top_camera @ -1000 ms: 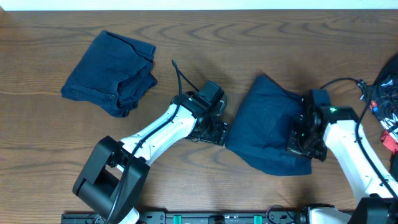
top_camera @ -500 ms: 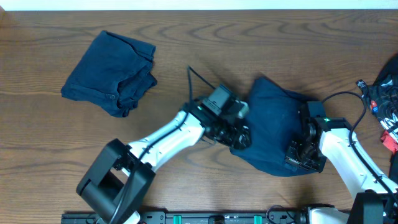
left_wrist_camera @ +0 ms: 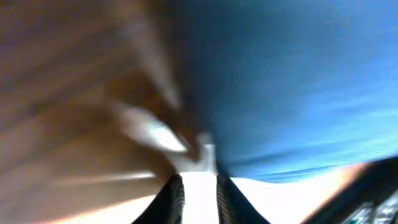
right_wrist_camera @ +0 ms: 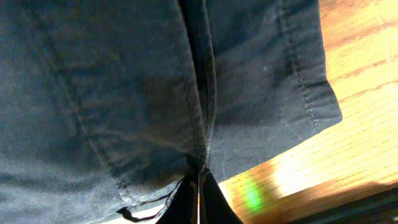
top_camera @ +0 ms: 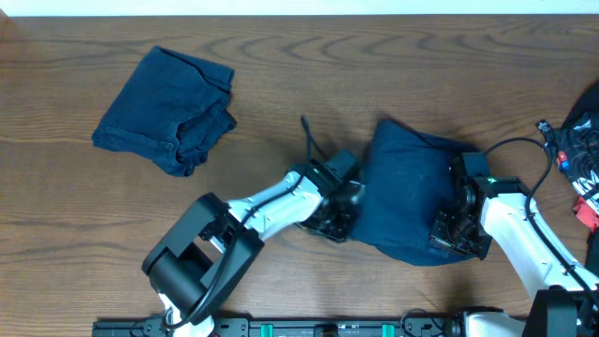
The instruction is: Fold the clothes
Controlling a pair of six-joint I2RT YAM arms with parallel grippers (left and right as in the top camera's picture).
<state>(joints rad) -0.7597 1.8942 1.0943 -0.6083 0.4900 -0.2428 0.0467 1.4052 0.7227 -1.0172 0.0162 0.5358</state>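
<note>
One pair of dark navy shorts (top_camera: 410, 192) lies bunched at centre right of the wooden table. My right gripper (top_camera: 457, 230) is shut on its right edge; in the right wrist view the gripper (right_wrist_camera: 200, 186) pinches a fold of the seamed fabric (right_wrist_camera: 124, 81). My left gripper (top_camera: 339, 213) sits at the shorts' left edge. The left wrist view is badly blurred: the gripper (left_wrist_camera: 200, 198) shows two dark fingers (left_wrist_camera: 176, 200) close together with a bright narrow gap, and blue cloth (left_wrist_camera: 292, 81) up to the right. A second pair of shorts (top_camera: 167, 110) lies folded at the far left.
Dark items with red markings and cables (top_camera: 580, 150) lie at the right edge. Bare wood (top_camera: 309, 75) runs along the back of the table. A black rail (top_camera: 328, 328) runs along the near edge, with the arm bases beside it.
My left arm swung right to the shorts' left edge and its jaws narrowed from wide open. The shorts' left side bunched toward the right. The right gripper kept its pinch.
</note>
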